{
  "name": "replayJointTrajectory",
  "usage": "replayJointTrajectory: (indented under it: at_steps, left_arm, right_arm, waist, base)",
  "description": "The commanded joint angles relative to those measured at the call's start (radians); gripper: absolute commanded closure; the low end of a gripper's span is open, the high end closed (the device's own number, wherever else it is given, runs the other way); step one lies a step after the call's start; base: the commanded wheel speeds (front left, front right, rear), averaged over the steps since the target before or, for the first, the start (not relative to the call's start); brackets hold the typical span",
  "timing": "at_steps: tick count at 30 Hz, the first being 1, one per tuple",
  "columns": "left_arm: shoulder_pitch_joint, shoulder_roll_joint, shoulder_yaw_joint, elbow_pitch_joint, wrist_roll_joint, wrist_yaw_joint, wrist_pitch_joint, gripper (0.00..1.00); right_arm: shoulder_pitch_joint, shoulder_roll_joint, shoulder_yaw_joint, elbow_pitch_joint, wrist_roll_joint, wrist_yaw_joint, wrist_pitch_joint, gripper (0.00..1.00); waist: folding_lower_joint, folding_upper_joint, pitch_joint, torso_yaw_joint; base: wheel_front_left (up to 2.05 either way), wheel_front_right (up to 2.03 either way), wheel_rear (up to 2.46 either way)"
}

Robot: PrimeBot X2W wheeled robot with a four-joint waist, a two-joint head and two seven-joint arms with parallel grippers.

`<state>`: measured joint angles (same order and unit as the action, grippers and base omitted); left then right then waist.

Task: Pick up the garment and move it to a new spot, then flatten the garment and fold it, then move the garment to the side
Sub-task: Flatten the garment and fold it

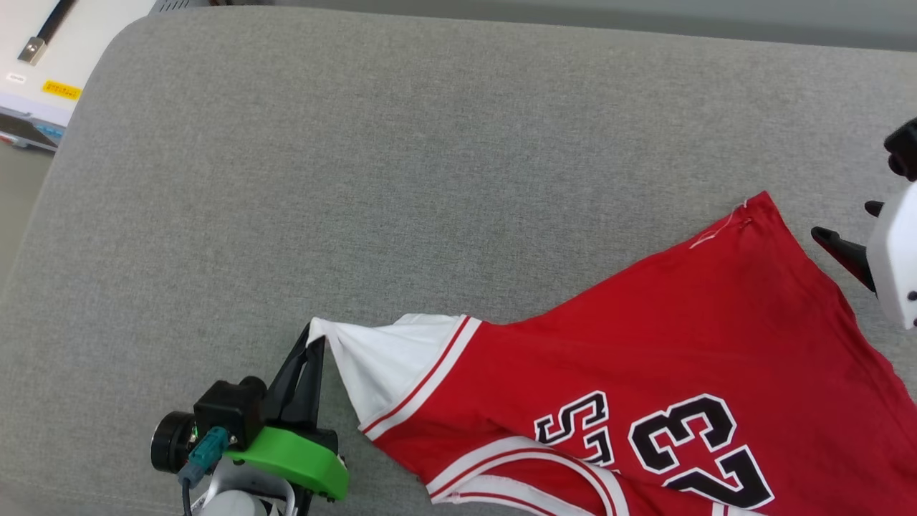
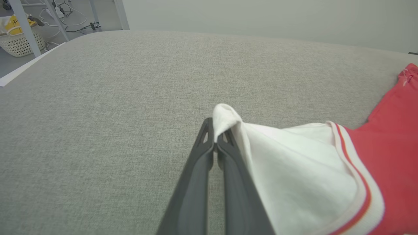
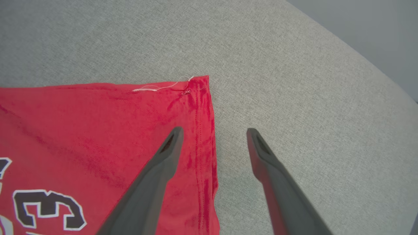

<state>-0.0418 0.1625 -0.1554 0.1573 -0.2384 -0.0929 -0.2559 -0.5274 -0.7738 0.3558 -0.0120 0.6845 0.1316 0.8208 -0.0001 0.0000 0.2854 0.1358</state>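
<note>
Pinching the white sleeve tip of the garment [image 1: 645, 358]: left gripper [image 1: 315, 344], lower left, fingers pressed together on the fabric. Garment: red, numbered 23, lying on the grey padded surface [image 1: 430, 179], running right from that sleeve. Right gripper [image 3: 214, 133]: fingers spread wide, holding nothing, straddling the hem edge near its far corner.

The left gripper [image 1: 316, 344] has two long, dark, tapering fingers with slotted tips on a bright green bracket [image 1: 294, 459]. Beside it sit a black camera block [image 1: 228, 412], a round lens [image 1: 170, 442] and a teal connector [image 1: 206, 446] on a dark cable [image 1: 188, 494]. The right gripper [image 3: 214, 131] has matching fingers on a white housing [image 1: 895, 261].
</note>
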Motion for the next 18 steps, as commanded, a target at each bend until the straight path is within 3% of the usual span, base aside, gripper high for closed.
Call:
replayJointTrajectory:
  at_steps: [1,5,12,17,18]
  left_arm:
    - [-0.025,-0.005,-0.001,-0.006,0.008,-0.004,-0.006,1.0]
    - [-0.05,-0.02,-0.016,-0.014,0.016,-0.009,-0.006,1.0]
    - [-0.078,-0.038,-0.025,-0.014,0.021,-0.015,-0.006,1.0]
    - [-0.084,-0.047,-0.026,-0.004,0.024,-0.019,-0.006,1.0]
    - [-0.084,-0.048,-0.025,-0.002,0.024,-0.019,-0.006,1.0]
  right_arm:
    - [-0.053,0.008,0.039,0.04,-0.017,-0.001,0.02,0.0]
    - [-0.171,0.04,0.141,0.19,-0.025,-0.001,0.052,0.0]
    - [-0.266,0.126,0.239,0.425,0.02,-0.001,0.01,0.0]
    - [-0.258,0.102,0.375,0.505,0.033,-0.001,0.006,0.0]
    - [-0.258,0.1,0.385,0.514,0.052,-0.001,-0.007,0.84]
  waist:
    - [0.0001,0.0,0.036,0.03]
    - [0.0001,0.0,0.067,0.051]
    - [0.0001,0.0,0.106,0.072]
    - [0.0001,0.0,0.105,0.077]
    - [0.0001,0.0,0.102,0.076]
  base:
    - [0.0,0.0,0.0]
    - [0.0,0.0,0.0]
    - [0.0,0.0,0.0]
    - [0.0,0.0,0.0]
    - [0.0,0.0,0.0]
